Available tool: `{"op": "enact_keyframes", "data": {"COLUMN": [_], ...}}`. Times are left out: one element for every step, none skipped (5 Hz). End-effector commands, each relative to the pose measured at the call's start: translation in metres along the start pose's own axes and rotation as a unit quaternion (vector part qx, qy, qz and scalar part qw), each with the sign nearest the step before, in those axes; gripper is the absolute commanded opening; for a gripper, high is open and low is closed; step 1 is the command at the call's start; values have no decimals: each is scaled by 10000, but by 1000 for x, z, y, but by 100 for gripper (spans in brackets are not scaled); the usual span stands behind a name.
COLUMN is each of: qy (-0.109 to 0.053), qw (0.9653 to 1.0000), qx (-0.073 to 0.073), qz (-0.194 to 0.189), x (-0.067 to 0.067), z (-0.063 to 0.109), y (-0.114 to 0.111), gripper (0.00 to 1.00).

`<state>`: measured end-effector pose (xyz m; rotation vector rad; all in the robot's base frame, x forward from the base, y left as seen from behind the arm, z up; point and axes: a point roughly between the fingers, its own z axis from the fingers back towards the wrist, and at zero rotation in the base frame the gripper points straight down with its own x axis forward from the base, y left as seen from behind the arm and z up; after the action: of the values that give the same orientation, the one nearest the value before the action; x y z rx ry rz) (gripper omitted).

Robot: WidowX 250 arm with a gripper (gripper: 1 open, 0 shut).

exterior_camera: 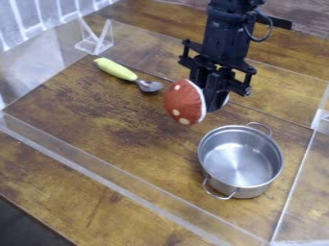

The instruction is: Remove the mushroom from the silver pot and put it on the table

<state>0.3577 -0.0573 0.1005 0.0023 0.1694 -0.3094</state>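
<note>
The mushroom (184, 101) is out of the silver pot (240, 159) and hangs in the air, clenched in the claw (206, 94), which points straight down from the black arm. The red-brown spotted cap faces the camera and tilts to the left; the stem is hidden behind it, so just where the fingers bite cannot be made out. The pot stands empty, its pale inside bare, to the lower right of the mushroom and apart from it.

So the lifting-out is done and the carrying is in hand. The mushroom sits above the bare planks of the bench (90, 110), between the pot and a yellow-handled spoon (126, 74) that lies to the upper left (near, but not under the load).

What remains is the set-down. The next move likely calls for a descent over that open patch of wood until the mushroom touches or nearly touches, and only then a release. Because the cap is round and held tilted, it may roll once let go, so a low release, clear of the spoon and the pot's rim, seems wise.
</note>
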Motion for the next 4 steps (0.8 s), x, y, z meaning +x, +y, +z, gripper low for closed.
{"op": "enact_keyframes", "data": {"qy": [-129, -55, 32, 115], "qw": [9999, 9999, 9999, 9998], "qx": [-18, -40, -72, -90], "qz": [97, 93, 95, 105], "x": [-4, -6, -7, -8], "z": [8, 4, -1, -7], "y": [11, 14, 17, 22], "gripper": [0, 0, 0, 0]}}
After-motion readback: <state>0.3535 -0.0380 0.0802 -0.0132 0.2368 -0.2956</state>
